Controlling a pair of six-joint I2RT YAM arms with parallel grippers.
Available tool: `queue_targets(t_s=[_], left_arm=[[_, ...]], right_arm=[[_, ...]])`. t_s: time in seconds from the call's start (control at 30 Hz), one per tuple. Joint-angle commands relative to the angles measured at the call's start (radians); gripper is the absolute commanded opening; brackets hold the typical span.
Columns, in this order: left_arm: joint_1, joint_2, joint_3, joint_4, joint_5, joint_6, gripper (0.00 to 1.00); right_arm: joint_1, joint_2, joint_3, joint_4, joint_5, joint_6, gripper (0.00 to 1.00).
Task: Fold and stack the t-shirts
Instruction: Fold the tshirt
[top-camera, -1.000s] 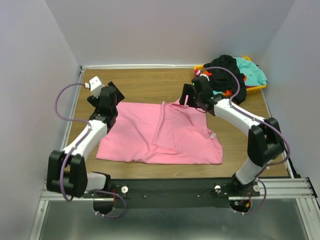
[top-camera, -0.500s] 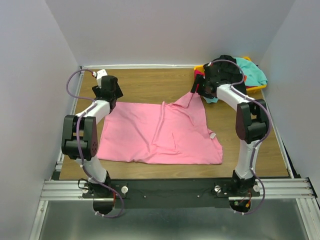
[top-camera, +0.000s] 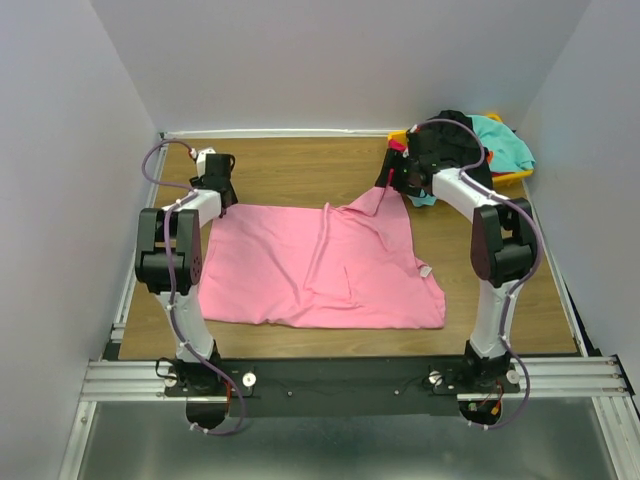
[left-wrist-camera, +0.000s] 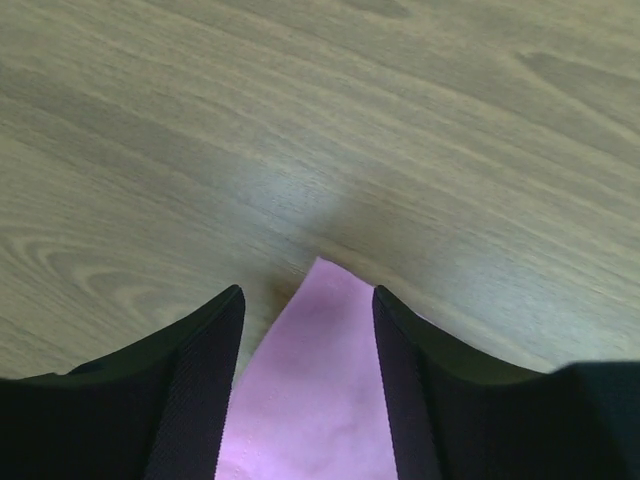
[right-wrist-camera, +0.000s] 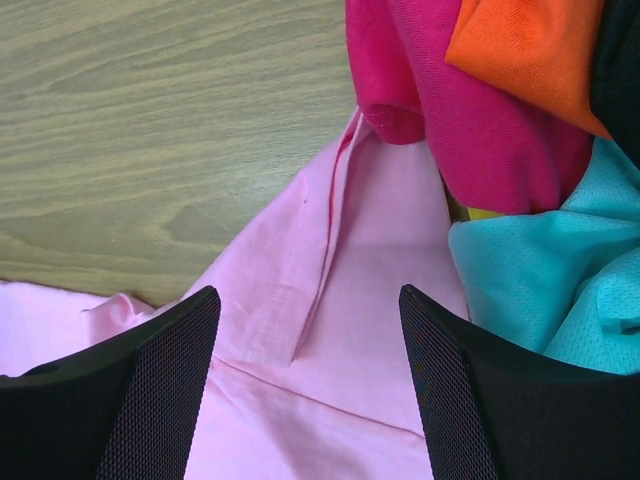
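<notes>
**Arms posted at far edge of pink t-shirt (top-camera: 320, 265)**

Garment: flat on the tabletop (top-camera: 290, 165), unmoved since the earlier frame.
Left end effector (left-wrist-camera: 308, 300): newly arrived at the far-left corner, jaws apart astride it, not pinching.
Right end effector (right-wrist-camera: 308, 300): now spread over the far-right sleeve, beside the heaped t-shirts (top-camera: 470, 140).
Assessment: first fold looks imminent.

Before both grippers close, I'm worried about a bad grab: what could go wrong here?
1. The left gripper straddles only the tip of the pink t-shirt corner; closing could slip off it.
2. The right gripper hangs open over pink cloth right beside the magenta shirt and teal shirt; it might pinch those too.
</notes>
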Motion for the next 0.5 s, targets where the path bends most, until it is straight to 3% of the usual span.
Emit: queue_targets(t_s=[0.0, 0.3, 0.47], left_arm=[[0.007, 0.036, 0.049, -0.068, -0.039, 0.037, 0.59], [0.007, 0.091, 0.085, -0.087, -0.068, 0.043, 0.51], [0.007, 0.108, 0.111, -0.099, -0.082, 0.053, 0.5]], right_arm=[[-0.002, -0.057, -0.014, 0.013, -0.034, -0.019, 0.8], [0.0, -0.093, -0.049, 0.032, -0.04, -0.022, 0.8], [-0.002, -0.063, -0.035, 0.033, -0.054, -0.021, 0.8]])
